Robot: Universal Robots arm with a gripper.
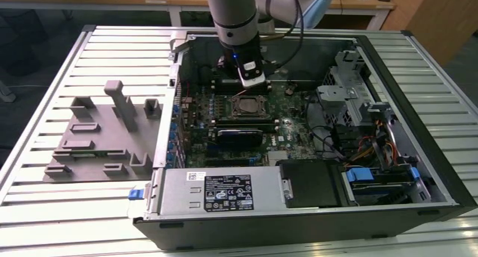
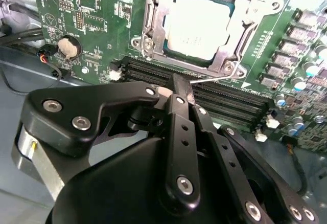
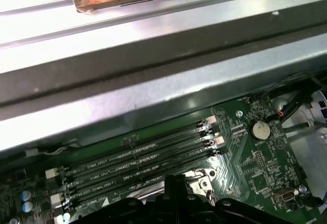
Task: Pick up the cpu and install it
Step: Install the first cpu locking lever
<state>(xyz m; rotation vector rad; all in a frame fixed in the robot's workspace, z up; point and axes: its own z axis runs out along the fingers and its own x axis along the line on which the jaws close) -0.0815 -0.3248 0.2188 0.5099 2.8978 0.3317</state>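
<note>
While the cpu [image 2: 196, 27] lies flat in the motherboard socket [image 2: 153, 24], its bright metal top facing up inside the open metal frame, nothing grips it. In the second wrist view the hand [image 2: 180, 88] hovers just beside the socket, above the dark memory slots [image 2: 230, 104], with its black fingers [image 2: 179, 106] pressed together and nothing between them. A round coin cell [image 2: 68, 46] sits on the green motherboard [image 2: 92, 24] to one side of the socket. In the first wrist view the same memory slots [image 3: 143, 160] run across the board below the grey wall of the computer case [image 3: 153, 96]. In the exterior view the arm [image 1: 233, 22] reaches down into the open case [image 1: 388, 89], the hand [image 1: 254, 83] close above the socket [image 1: 247, 107] near the case's far wall. A grey plastic holder block [image 1: 97, 139] rests on the ribbed metal worktop [image 1: 45, 212] at the exterior view's left, well apart from the hand.
</note>
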